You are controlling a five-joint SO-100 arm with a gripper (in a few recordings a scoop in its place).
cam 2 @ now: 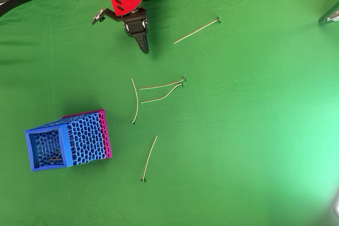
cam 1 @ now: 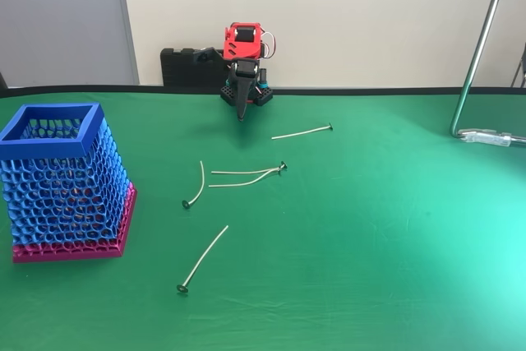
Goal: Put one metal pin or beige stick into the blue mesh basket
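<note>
1. My target is a thin stick (cam 2: 159,84) lying flat on the green table cloth (cam 2: 254,130) near the middle of the overhead view. It is one of a crossing pair that meet at their right ends. I cannot tell whether either one is the headless beige stick or a headed pin.
2. Three more thin metal pins lie apart from that pair. A curved one (cam 2: 135,100) sits just at their 9 o'clock. A straight one (cam 2: 149,158) lies toward 6 o'clock. A third (cam 2: 196,29) is up at 1 o'clock.
3. The blue mesh basket (cam 2: 47,148) stands well apart at about 8 o'clock from the pair, upright on its magenta base. Something thin and dark seems to lie at its bottom in the overhead view; I cannot say what.
4. The gripper (cam 2: 142,43) hangs at 11 o'clock from the pair, near the arm's base, tip down. Its fingers look pressed together and hold nothing.
5. My worries from here:
   - The two crossed sticks touch, so a pinch there may lift both or flick one away.
   - Each piece is very thin and flat on soft cloth; the fingertips could snag the fabric or close over it and miss.
   - A long stick held at one end may swing and catch the basket's rim (cam 1: 51,131) or mesh instead of dropping inside.
</note>
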